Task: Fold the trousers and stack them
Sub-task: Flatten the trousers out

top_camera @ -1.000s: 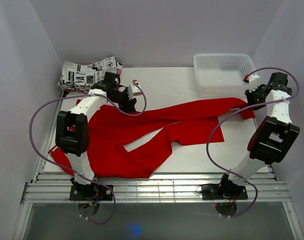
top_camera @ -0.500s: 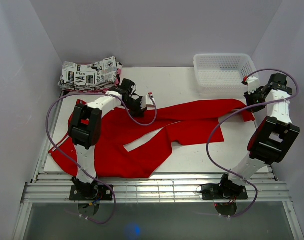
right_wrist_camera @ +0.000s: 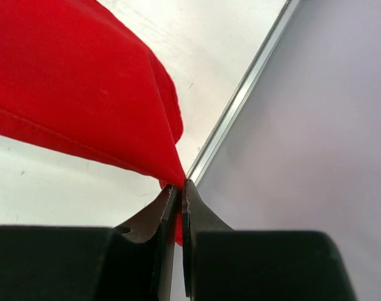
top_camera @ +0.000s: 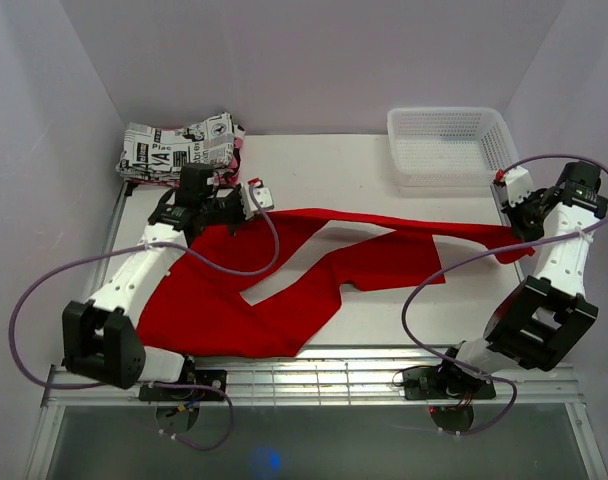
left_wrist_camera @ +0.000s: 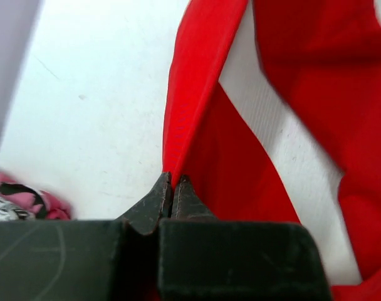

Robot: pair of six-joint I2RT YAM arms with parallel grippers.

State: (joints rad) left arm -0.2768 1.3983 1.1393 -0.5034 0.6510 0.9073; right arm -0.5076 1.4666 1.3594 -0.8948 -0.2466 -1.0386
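The bright red trousers lie spread across the white table, one leg stretched taut from left to right. My left gripper is shut on the trousers at the leg's left end, near the back left of the table. At the right edge, my right gripper is shut on the trousers at the leg's other end. The second leg and the seat lie flat toward the front left.
A folded newspaper-print garment sits at the back left corner, close behind my left gripper. A white mesh basket stands at the back right. The right wall is right next to my right gripper.
My left gripper has closed on the trousers' upper leg and pulled back to the left. The right gripper has drawn its end to the right, so the leg is now stretched straight.
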